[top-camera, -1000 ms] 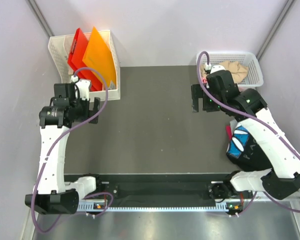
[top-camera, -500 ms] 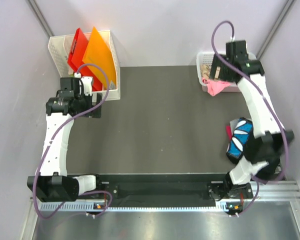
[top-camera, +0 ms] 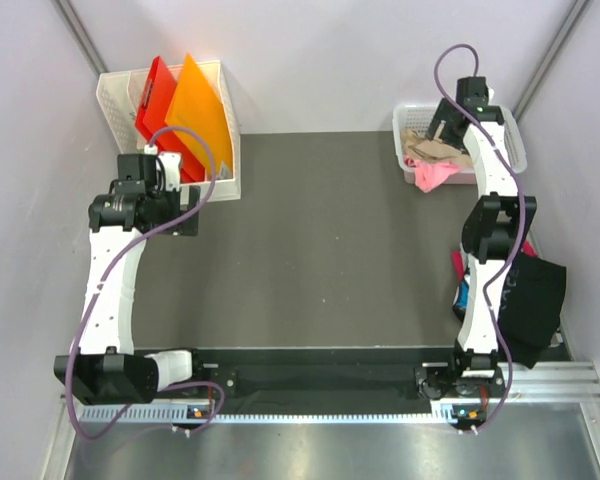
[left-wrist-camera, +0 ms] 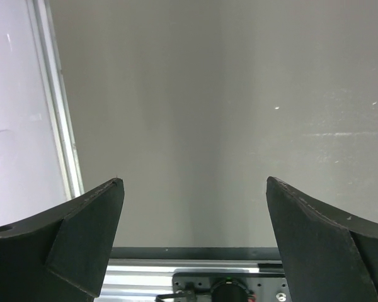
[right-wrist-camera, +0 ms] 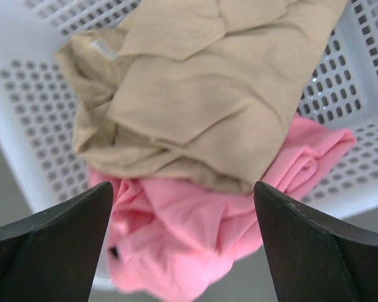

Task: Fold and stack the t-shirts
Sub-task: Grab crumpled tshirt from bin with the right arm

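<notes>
Right jaws wide above white plastic basket (right-wrist-camera: 25, 126).
Tan cloth t-shirt (right-wrist-camera: 195, 107) on pink cloth t-shirt (right-wrist-camera: 176, 251); left jaws wide.

Tan t-shirt (right-wrist-camera: 189, 107): soft matt cloth, creased.
Pink t-shirt (right-wrist-camera: 195, 245): matt cloth, smooth, rumpled.
Black t-shirt (top-camera: 535, 300): probably matt cloth; too small to be sure.
Basket (right-wrist-camera: 31, 113): white perforated plastic, slight sheen.
Orange sheet (top-camera: 200, 115), red sheet (top-camera: 155, 100): stiff plastic, smooth, faintly glossy.
Surface (top-camera: 320, 240): dark, matt, even.
Front strip (top-camera: 320, 450): bare metal, brushed, shiny.
Right claw (right-wrist-camera: 183, 185), left claw (left-wrist-camera: 195, 182): black matt plastic, smooth faces.
</notes>
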Tool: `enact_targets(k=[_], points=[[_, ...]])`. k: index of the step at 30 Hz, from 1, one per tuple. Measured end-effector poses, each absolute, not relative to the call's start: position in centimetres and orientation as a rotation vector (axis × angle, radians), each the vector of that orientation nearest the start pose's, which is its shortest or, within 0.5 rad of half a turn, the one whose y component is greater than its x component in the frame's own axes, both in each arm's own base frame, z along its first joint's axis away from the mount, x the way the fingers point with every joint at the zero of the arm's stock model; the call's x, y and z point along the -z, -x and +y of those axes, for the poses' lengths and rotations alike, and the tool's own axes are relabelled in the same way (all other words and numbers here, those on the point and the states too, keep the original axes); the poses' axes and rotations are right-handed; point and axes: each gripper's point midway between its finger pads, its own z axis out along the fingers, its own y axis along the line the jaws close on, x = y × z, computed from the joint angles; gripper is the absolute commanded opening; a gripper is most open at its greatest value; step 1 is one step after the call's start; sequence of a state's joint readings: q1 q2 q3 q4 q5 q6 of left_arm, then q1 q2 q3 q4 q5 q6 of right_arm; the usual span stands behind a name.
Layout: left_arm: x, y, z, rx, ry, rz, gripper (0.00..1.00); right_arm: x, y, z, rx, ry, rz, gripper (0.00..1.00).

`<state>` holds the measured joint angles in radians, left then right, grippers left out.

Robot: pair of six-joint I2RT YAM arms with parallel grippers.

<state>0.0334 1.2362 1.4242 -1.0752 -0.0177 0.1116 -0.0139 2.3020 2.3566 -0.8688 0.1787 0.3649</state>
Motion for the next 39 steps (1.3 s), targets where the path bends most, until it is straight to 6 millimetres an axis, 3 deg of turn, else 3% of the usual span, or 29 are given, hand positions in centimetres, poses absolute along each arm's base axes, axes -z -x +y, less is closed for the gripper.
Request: enact_targets(k=[6, 11, 16, 26, 29, 31, 32, 33, 35, 39], points=[[-23.1, -27.5, 2.1, -0.110, -0.120, 2.500, 0.99, -14.8, -60.7, -6.1, 0.050, -0.598, 2.249, 0.90], [-21.2, -26.8, 2.2, -0.106, -0.125, 2.544, 0.99, -14.5, -62.5, -7.7, 0.039, -0.605, 2.177, 0.87], [-19.6, -26.3, 2.6, -0.106, -0.111, 2.584, 0.99, -14.4, -63.9, -7.6, -0.027, -0.582, 2.131, 0.77], [-19.2, -26.4, 3.2, -0.089, -0.070, 2.588, 0.99, -8.1, -63.4, -6.6, -0.116, -0.584, 2.239, 0.72], [-19.2, -26.4, 3.5, -0.085, -0.064, 2.588, 0.99, -7.5, -63.5, -6.8, -0.133, -0.595, 2.240, 0.62], [-19.2, -26.4, 3.7, -0.087, -0.059, 2.589, 0.99, -7.5, -63.6, -7.1, -0.141, -0.605, 2.234, 0.47], [-19.2, -26.4, 3.8, -0.089, -0.057, 2.588, 0.99, -7.6, -63.6, -7.2, -0.144, -0.608, 2.231, 0.39], [-19.2, -26.3, 3.9, -0.090, -0.054, 2.589, 0.99, -7.5, -63.7, -7.1, -0.148, -0.608, 2.229, 0.24], [-19.1, -26.3, 4.3, -0.093, -0.049, 2.590, 0.99, -7.2, -63.8, -7.3, -0.156, -0.618, 2.226, 0.02], [-18.8, -25.9, 4.6, -0.094, -0.037, 2.599, 0.99, -7.2, -64.1, -7.4, -0.190, -0.633, 2.213, 0.00]])
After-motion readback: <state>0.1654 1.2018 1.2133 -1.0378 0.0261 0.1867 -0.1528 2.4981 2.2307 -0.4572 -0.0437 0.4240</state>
